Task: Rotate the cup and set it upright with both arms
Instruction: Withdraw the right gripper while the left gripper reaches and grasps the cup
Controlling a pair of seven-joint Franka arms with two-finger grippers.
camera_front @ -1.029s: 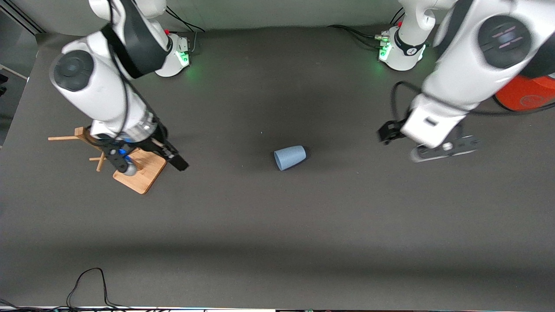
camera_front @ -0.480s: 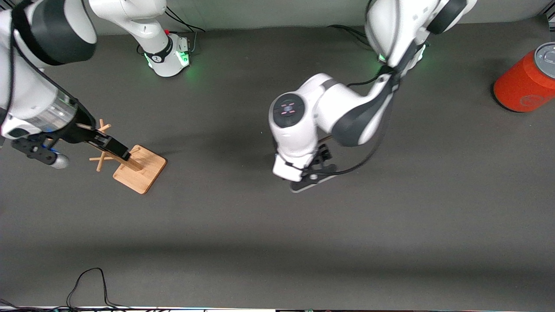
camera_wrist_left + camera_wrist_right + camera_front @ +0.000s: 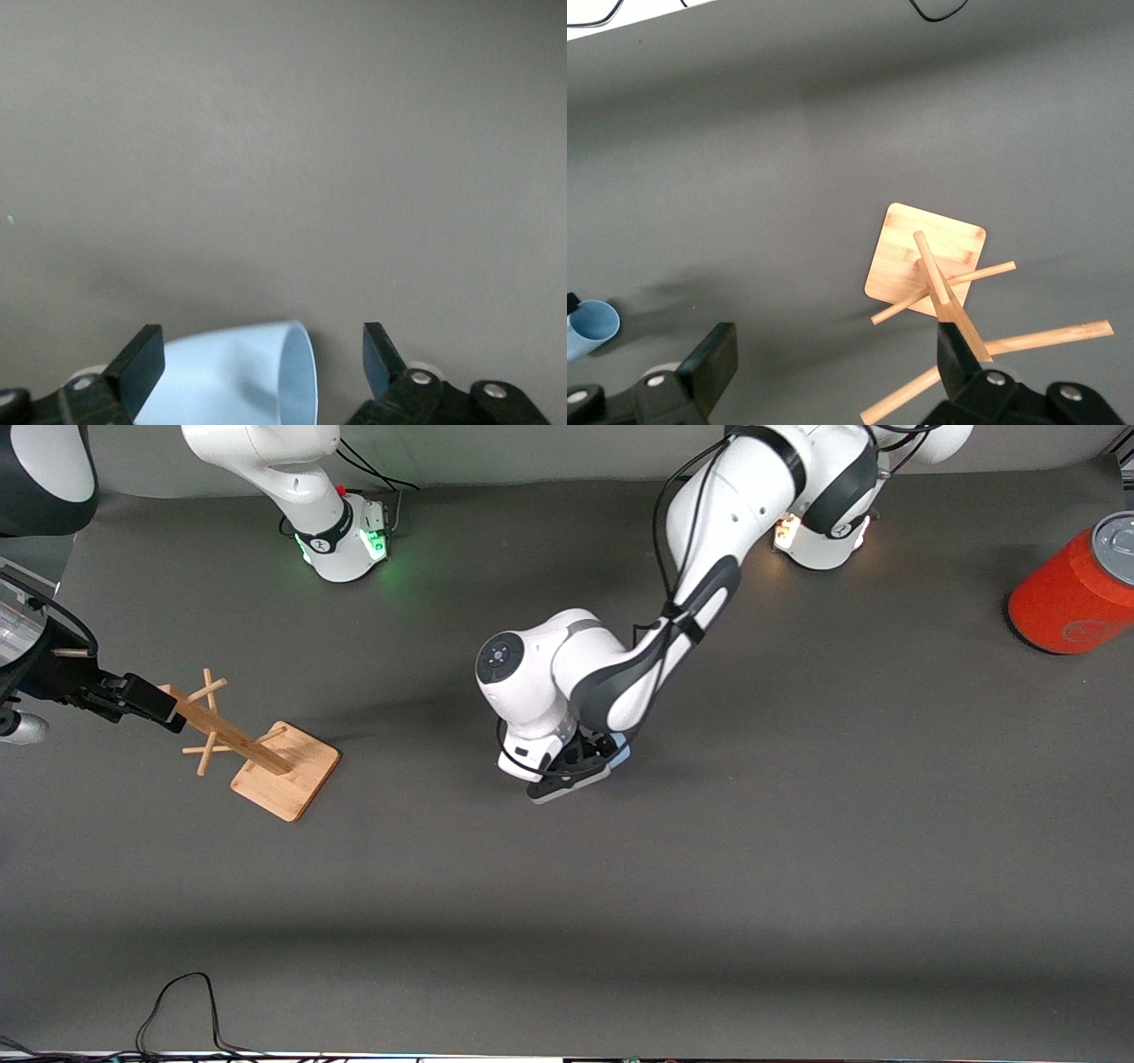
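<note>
The light-blue cup lies on its side in the middle of the table. In the front view only a sliver of it shows under the left arm's wrist. My left gripper is down at the cup and open. In the left wrist view its fingers stand one at each end of the cup, with a gap at the mouth end. My right gripper is open and empty, up over the wooden rack's top. It also shows in the right wrist view, where the cup is far off.
A wooden peg rack stands on a square base toward the right arm's end of the table, and shows in the right wrist view. A large red-orange can stands at the left arm's end. A black cable loops at the table's near edge.
The left arm has swung from its end of the table to the middle and come down over the cup. The right gripper has drawn back from over the rack's base toward its table end.
</note>
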